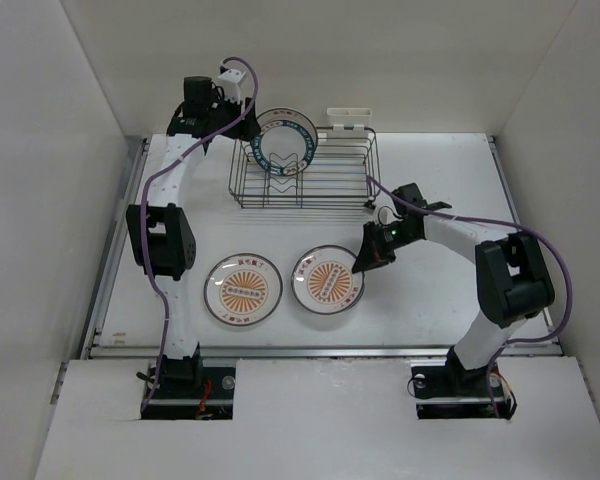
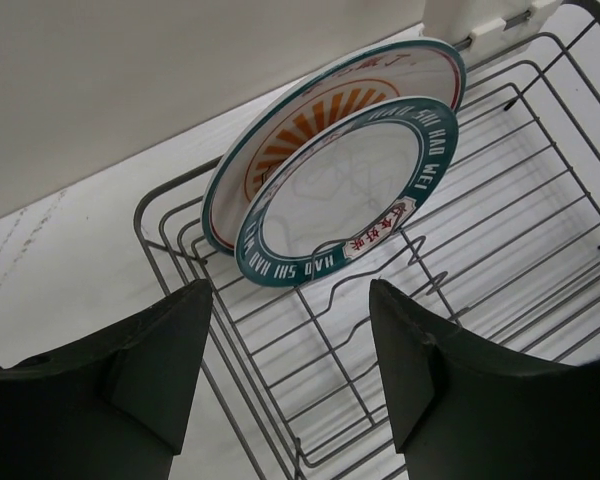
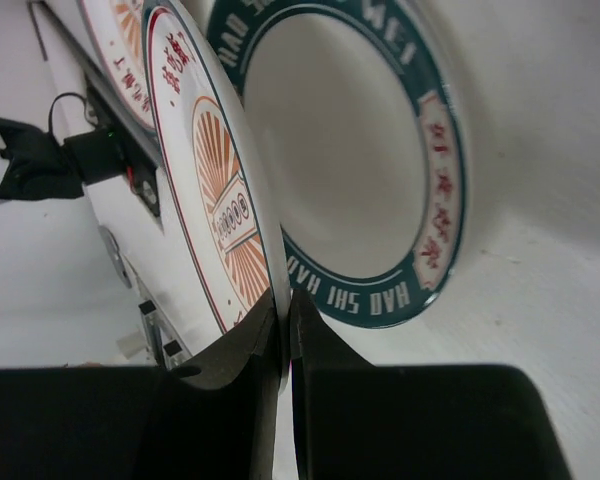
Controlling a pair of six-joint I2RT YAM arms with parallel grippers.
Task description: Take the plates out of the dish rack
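Right gripper [image 3: 285, 300]: clamped on sunburst plate [image 3: 215, 200] rim, for stacking. Left gripper [image 2: 290, 300]: jaws apart, aimed at plates [image 2: 340, 190] in rack [image 1: 330, 180].

Three sunburst-centre plates [image 1: 243, 288], two teal-rimmed plates [image 2: 335, 190], one wire dish rack [image 1: 320, 186] with one white holder [image 1: 348, 118]

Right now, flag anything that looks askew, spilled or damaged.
One thing: the sunburst plate pinched at its rim by the right gripper hangs tilted over a teal-rimmed plate on the table, not flat. The two plates in the rack stand on edge. Nothing looks spilled or broken.
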